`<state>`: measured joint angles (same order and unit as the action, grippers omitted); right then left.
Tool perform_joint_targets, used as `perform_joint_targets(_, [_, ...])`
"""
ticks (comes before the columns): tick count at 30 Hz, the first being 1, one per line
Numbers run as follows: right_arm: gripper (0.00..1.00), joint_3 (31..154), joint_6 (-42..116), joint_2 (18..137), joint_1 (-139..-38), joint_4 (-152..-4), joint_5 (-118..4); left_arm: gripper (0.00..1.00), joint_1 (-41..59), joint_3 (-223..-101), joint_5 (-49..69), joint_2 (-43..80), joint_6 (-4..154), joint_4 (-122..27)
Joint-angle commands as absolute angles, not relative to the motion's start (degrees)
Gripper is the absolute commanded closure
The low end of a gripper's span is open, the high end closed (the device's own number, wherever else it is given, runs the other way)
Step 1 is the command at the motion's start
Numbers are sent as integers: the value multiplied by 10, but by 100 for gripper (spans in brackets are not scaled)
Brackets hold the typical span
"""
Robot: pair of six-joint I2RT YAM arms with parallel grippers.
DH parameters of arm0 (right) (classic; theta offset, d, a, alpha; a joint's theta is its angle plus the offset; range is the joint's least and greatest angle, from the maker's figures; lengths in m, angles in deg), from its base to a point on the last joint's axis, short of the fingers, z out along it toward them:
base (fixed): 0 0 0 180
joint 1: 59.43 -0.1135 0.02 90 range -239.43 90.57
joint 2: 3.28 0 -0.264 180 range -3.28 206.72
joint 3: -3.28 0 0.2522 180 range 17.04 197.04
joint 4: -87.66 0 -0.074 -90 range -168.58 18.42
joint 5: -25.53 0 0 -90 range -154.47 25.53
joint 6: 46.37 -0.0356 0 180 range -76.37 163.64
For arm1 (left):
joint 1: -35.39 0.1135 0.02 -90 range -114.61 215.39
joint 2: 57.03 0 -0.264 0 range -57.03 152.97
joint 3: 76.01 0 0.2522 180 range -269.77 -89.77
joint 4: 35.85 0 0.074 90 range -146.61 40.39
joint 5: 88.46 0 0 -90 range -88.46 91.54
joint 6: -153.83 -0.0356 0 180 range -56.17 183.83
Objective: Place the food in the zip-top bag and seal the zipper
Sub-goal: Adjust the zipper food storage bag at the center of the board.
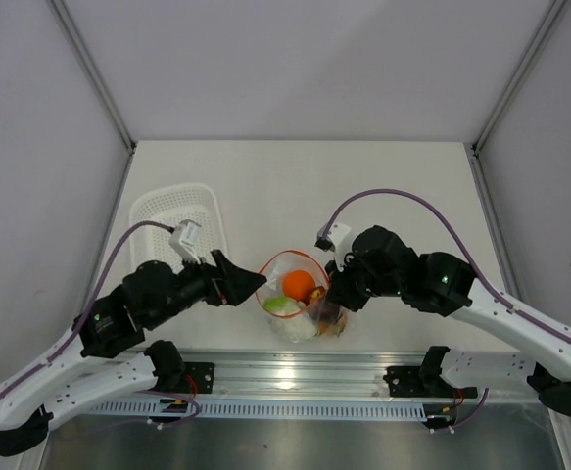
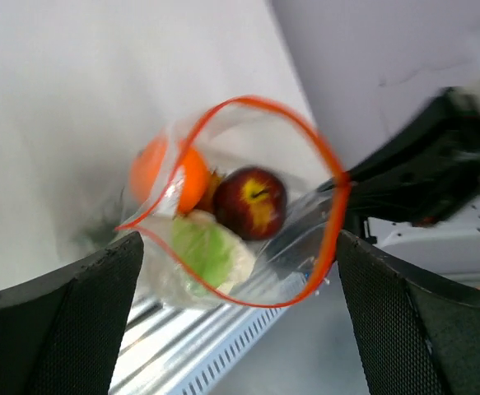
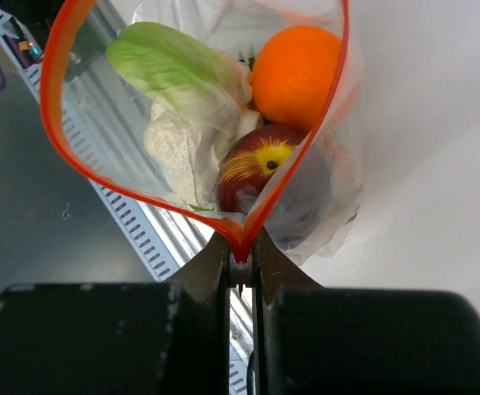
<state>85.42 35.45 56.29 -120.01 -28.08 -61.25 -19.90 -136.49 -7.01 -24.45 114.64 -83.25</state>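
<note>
The clear zip-top bag [image 1: 309, 323] hangs over the table's near edge with its mouth wide open. Inside lie a round orange fruit [image 3: 297, 74], a pale green leafy vegetable [image 3: 174, 74] and a dark red-purple piece [image 3: 256, 173]. The red-orange zipper [image 3: 54, 140] forms an open loop. My right gripper [image 3: 241, 262] is shut on the right end of the zipper, where the two strips meet. My left gripper [image 2: 240, 329] stands open at the bag's left side, its fingers [image 2: 67, 321] wide apart on either side of the mouth and not touching the strip.
A white mesh basket [image 1: 172, 220] sits at the back left of the table. A slotted metal rail [image 1: 295, 370] runs along the near edge below the bag. Purple cables [image 1: 403, 196] arc over both arms.
</note>
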Motion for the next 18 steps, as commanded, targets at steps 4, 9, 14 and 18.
perform_joint_targets(4, [100,900,370,579,-1195,-287,-536,0,-196,-1378,58,-249,881,-606])
perform_joint_targets(9, [100,923,375,596,-1176,-274,-502,1,-209,-1396,194,-177,728,-534])
perform_joint_targets(14, [100,937,377,602,-1154,-263,-473,1,-210,-1397,328,-136,607,-500])
perform_joint_targets(18, [100,939,378,596,-1145,-261,-458,1,-210,-1386,364,-121,517,-500])
